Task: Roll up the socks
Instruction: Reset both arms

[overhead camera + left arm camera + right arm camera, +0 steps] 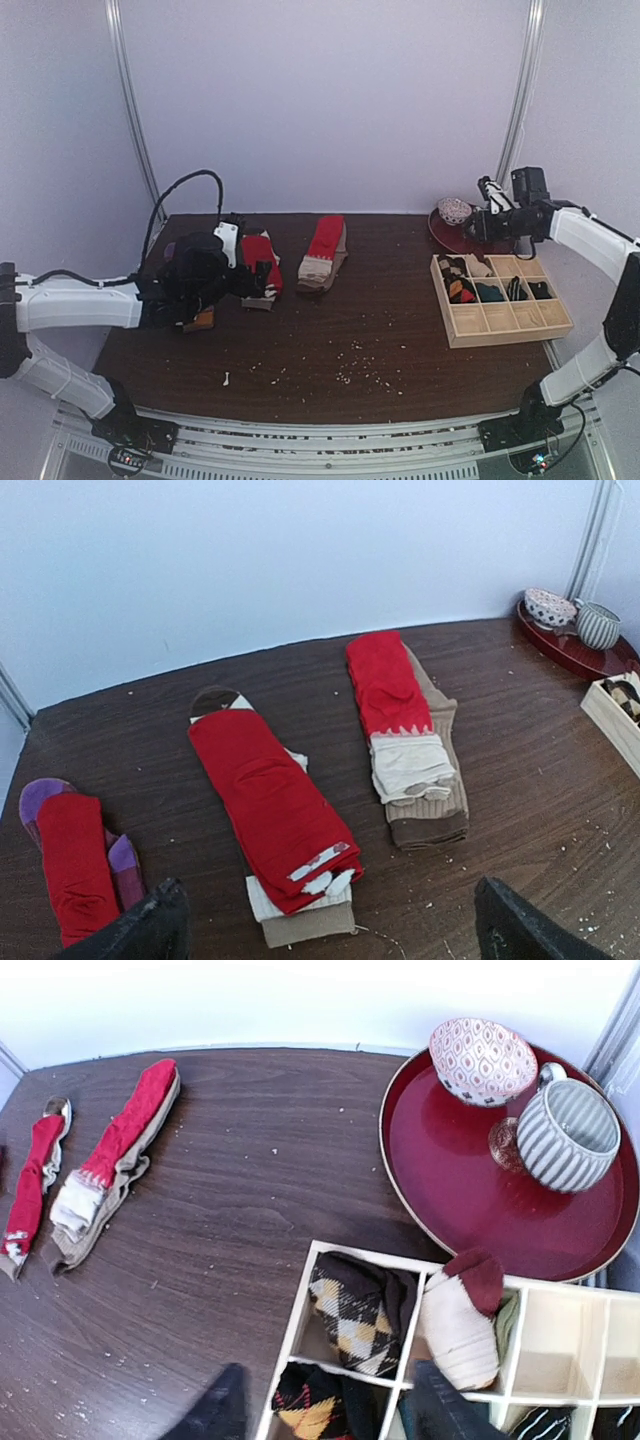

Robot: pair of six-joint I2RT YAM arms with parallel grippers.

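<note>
The left claw (335, 930) hangs spread wide near three flat pairs on the surface (400, 300): red-and-purple socks (75, 865), red-and-tan socks (270, 800) and red-and-beige socks (400, 720). The right claw (330, 1410), spread and holding nothing, hovers over the tray (510, 335), where a rolled red-and-cream sock (462, 1318) sits beside argyle socks (350, 1315).

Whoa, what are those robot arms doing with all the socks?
Two robot arms are sorting socks. The right gripper hangs open over the wooden tray, where a rolled red-and-cream sock and an argyle sock sit in compartments. The left gripper is wide open above three flat pairs on the table: the red-and-purple pair, the middle red pair and the red-and-tan pair. Those are not rolled yet.
</note>
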